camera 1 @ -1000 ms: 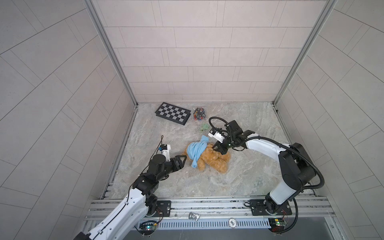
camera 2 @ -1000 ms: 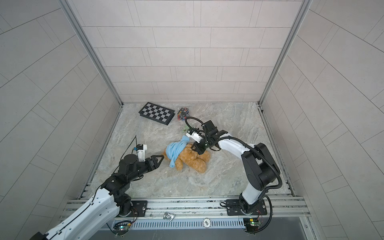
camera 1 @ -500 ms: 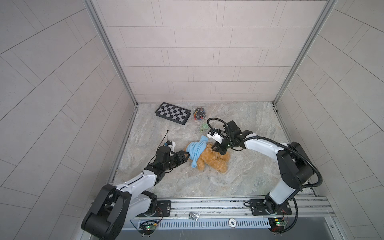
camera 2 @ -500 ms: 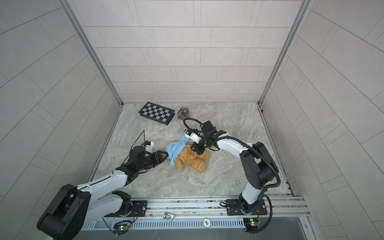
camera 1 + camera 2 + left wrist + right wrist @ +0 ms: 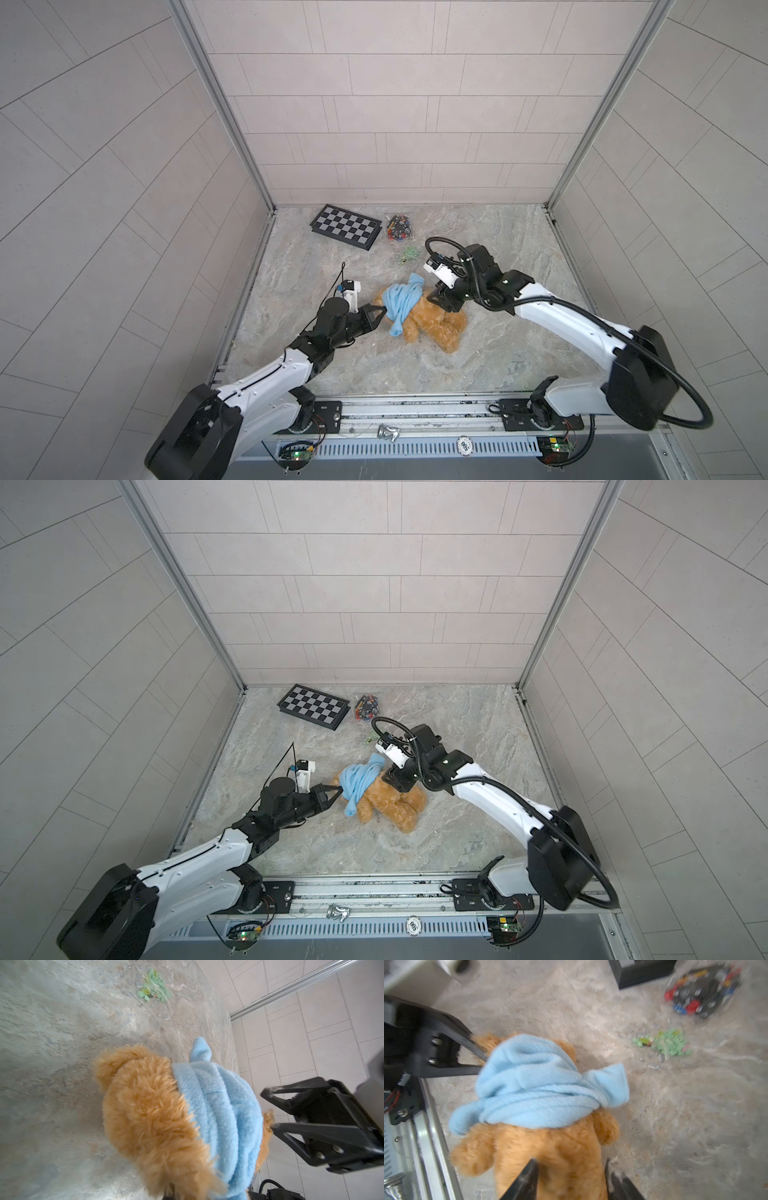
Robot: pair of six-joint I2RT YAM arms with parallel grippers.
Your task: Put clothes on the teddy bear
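The golden-brown teddy bear (image 5: 436, 326) (image 5: 390, 808) lies on the marble table, head to the left. A light blue hoodie (image 5: 401, 299) (image 5: 533, 1084) is bunched round its head and neck, with both sleeves sticking out empty. My left gripper (image 5: 382, 309) (image 5: 483, 1062) is shut on the hoodie's edge by the bear's ear. In the left wrist view its own jaws are hidden under the fur of the bear (image 5: 145, 1109) and the hoodie (image 5: 218, 1105). My right gripper (image 5: 438, 297) (image 5: 570, 1160) stands open, its fingers on either side of the bear's body.
At the back left lies a chessboard (image 5: 345, 227), with a bag of coloured pieces (image 5: 400, 227) beside it. Small green bits (image 5: 409, 251) (image 5: 668, 1043) are scattered just behind the bear. The metal rail (image 5: 415, 409) runs along the front edge, and tiled walls close in three sides.
My left gripper has reached in from the left to the bear's head and shut on the hoodie. My right gripper, shut before, has opened around the bear's body.
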